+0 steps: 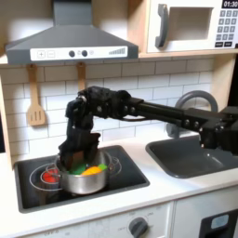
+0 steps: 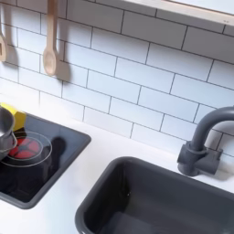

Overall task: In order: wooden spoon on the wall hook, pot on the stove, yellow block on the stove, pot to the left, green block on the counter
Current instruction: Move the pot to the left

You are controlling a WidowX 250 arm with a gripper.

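A silver pot (image 1: 85, 178) stands on the black stove (image 1: 37, 177) at the first exterior view's left. Inside it lie a yellow block (image 1: 86, 170) and a green block (image 1: 97, 171). My gripper (image 1: 81, 156) hangs low over the pot's mouth, its fingers reaching the rim; their spread is lost in the dark mass. In the second exterior view the yellow block (image 2: 11, 118) and a sliver of the pot (image 2: 4, 143) show at the left edge. The wooden spoon (image 2: 50, 38) hangs on the tiled wall.
A wooden spatula (image 1: 35, 99) hangs left of the spoon. The dark sink (image 2: 155, 196) with its grey faucet (image 2: 196, 144) lies to the stove's right. A range hood (image 1: 70, 42) and a microwave (image 1: 191, 23) sit overhead. White counter (image 1: 158, 191) runs along the front.
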